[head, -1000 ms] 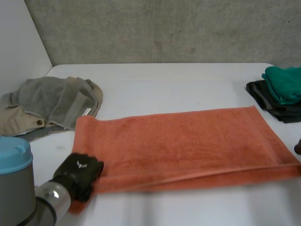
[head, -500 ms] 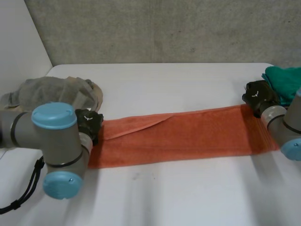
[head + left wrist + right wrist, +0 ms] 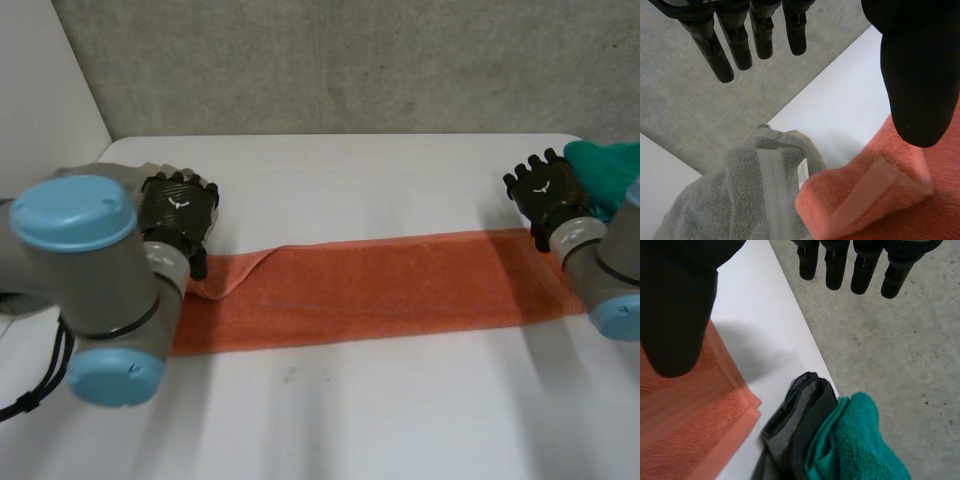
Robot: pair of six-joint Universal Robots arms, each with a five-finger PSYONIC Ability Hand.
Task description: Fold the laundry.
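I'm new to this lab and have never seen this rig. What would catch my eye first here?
The orange towel, folded into a long strip across the white table, stands out most. The left hand and the right hand hover open, one at each end of it, holding nothing. A grey towel lies heaped by the left end; a teal cloth sits on a dark folded cloth by the right.

Head camera overlooks table (image 3: 350,180); 2 wrist cameras close above opposite towel (image 3: 380,285) ends.
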